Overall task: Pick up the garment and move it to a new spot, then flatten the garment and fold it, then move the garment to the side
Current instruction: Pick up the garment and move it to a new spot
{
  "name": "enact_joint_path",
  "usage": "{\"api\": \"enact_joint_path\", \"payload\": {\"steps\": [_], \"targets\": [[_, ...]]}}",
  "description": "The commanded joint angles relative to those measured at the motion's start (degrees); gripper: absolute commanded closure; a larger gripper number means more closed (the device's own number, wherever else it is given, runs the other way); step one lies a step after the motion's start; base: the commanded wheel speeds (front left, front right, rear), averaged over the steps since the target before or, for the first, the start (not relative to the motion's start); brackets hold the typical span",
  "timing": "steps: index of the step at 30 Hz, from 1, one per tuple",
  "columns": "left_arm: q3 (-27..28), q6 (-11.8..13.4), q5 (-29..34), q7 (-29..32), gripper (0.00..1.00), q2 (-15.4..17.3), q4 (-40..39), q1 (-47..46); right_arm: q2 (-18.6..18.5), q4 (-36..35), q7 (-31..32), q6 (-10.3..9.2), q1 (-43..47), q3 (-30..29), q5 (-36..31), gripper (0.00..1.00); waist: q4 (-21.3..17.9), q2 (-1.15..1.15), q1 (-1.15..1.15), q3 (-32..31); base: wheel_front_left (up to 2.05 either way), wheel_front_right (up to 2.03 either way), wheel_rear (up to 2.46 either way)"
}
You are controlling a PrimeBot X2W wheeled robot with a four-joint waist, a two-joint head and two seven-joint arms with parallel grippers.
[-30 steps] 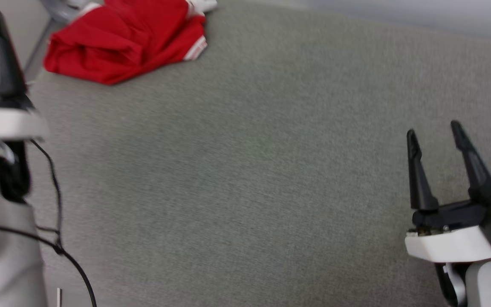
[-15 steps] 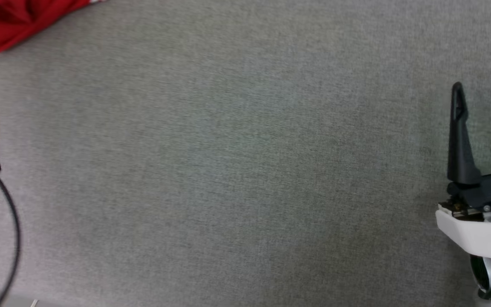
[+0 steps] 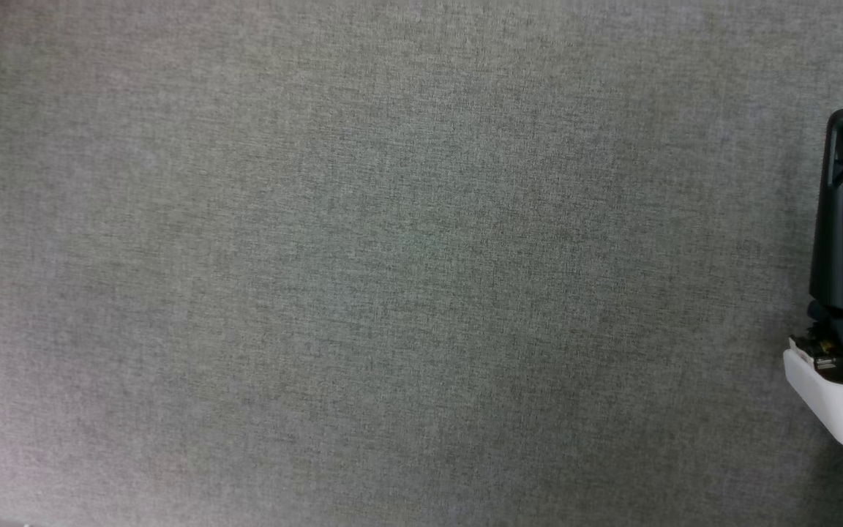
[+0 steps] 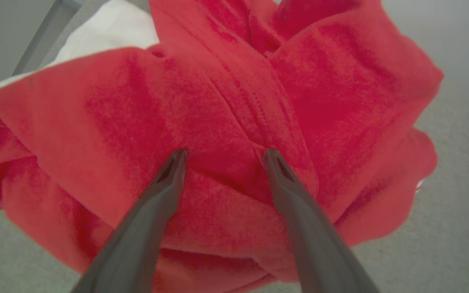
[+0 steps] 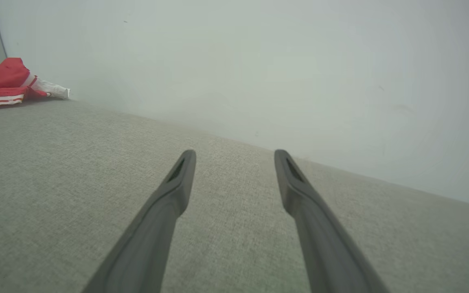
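**A:** Start at the left gripper (image 4: pixel 225 152). What has it got?

**B:** Nothing. In the left wrist view its two dark fingers (image 4: pixel 169 183) rise from the bottom edge and stand spread wide, with a broad band of red cloth between the tips. The tips are right at the garment (image 4: pixel 116 122). I can't tell whether they press into it or stop just short, but the jaws haven't closed on any fold.

**A:** And the garment itself?

**B:** It's a bunched heap, with thick red folds crossing at the centre of that frame and a white sleeve (image 4: pixel 108 28) showing at the upper left. It sits on the grey cloth surface (image 4: pixel 454 228), which shows at the right and lower edges. No lettering or number is turned toward the camera.

**A:** What about the right gripper (image 5: pixel 235 154)?

**B:** It's just as wide open and empty. In its wrist view the fingers point across bare grey surface toward a pale wall (image 5: pixel 259 61). The garment is small at the far left edge of that frame, well apart from that gripper. In the head view one right finger stands at the right edge, and a sliver of red sits in the top left corner.

**A:** So how far along is the task?

**B:** I'd say it's at the very beginning. The heap is crumpled and not lifted, so the pick-up is the step in hand. Carrying it to a new spot, flattening, folding and moving it aside all look undone. The open grey area in the head view looks like enough room to spread it.
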Motion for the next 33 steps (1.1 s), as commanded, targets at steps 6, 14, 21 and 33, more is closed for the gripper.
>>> {"api": "enact_joint_path", "payload": {"steps": [6, 14, 21, 33], "targets": [[-0.8, 0.0, -4.0, 9.1, 0.00, -0.2, 3.4, -2.8, -0.8, -1.6, -0.1, -0.04, -0.2, -0.7, -0.4, 0.00, 0.2, 0.00, -0.01, 1.9, 0.00, 0.00, 0.00], [-2.1, 0.8, -4.1, 11.7, 0.70, -2.0, 9.2, -2.0, -1.1, -2.3, -0.1, -0.05, -0.5, -0.4, -0.5, 0.00, 0.1, 0.00, -0.01, 2.8, 0.00, 0.00, 0.00], [-3.5, 0.2, -4.0, 10.2, 1.00, -2.0, 10.5, -1.1, -0.7, -1.5, -0.1, -0.04, -0.7, -0.3, -0.2, 0.00, -0.3, 0.00, -0.01, 1.5, 0.00, 0.00, 0.00], [-12.1, 0.0, -3.5, 7.6, 1.00, 3.4, -2.9, -5.3, 2.0, 3.0, -0.1, -0.04, 0.3, 1.0, 1.9, 0.00, -1.5, 0.00, -0.01, -10.0, 0.00, 0.00, 0.00]]}}
